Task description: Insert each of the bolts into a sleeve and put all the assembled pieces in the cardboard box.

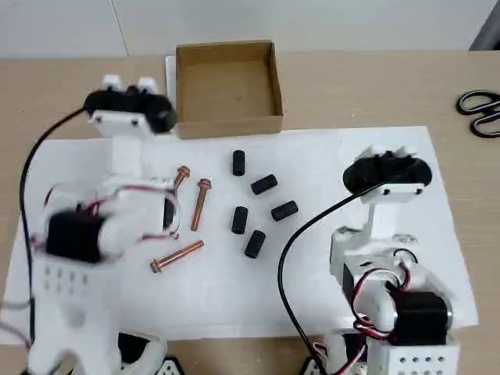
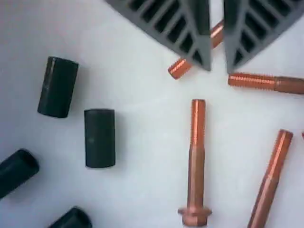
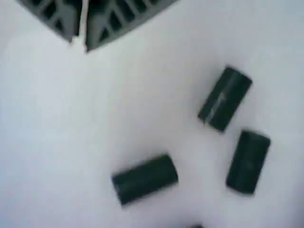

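The left gripper (image 2: 218, 66) hangs low over the scattered bolts (image 2: 196, 161). Its jaws are a narrow slit apart above 1 slanting bolt (image 2: 179, 67), lined up, I'd guess, to pinch its shank. 5 sleeves (image 1: 239, 219) lie loose mid-sheet (image 1: 234, 297) between the arms, within reach of both. The right gripper (image 3: 79, 40) hovers near 3 of them, jaws together on nothing. The cardboard box (image 1: 226, 123) sits empty beyond the sheet.

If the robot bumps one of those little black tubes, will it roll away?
Probably, sideways: each black sleeve is a round cylinder lying on its side on the flat white sheet. It looks stiff and small, so likely light. Its smooth side might slip.
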{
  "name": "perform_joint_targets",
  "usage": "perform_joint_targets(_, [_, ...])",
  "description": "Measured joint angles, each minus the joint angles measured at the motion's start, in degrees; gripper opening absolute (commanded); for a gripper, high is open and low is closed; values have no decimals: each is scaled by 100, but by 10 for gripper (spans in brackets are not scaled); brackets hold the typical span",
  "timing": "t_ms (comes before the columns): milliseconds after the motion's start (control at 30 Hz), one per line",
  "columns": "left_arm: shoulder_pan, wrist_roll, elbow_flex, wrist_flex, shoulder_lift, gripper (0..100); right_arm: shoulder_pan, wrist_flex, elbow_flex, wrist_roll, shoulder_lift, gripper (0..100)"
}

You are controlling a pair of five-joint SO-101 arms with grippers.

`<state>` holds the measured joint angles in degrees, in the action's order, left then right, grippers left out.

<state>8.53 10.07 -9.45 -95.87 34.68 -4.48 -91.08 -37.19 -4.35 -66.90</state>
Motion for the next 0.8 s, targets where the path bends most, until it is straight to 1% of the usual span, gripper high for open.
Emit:
perform_joint_targets(167, [0, -246, 484, -202, -1231, 9, 193, -149, 44, 9, 457, 4])
perform_joint_targets(333, [0, -273, 642, -316, -2303, 10, 158, -149, 167, 510, 1125, 4])
perform_joint_targets(433, [0, -308, 642, -334, -2857, 13, 185, -229, 273, 624, 1468, 4])
perform_joint_targets(633, [0, -413, 642, -246, -3499, 88, 193, -237, 404, 659, 1802, 7])
perform_joint_targets(800, [0, -440, 642, 202, -3807, 96, 193, -255, 404, 826, 1802, 5])
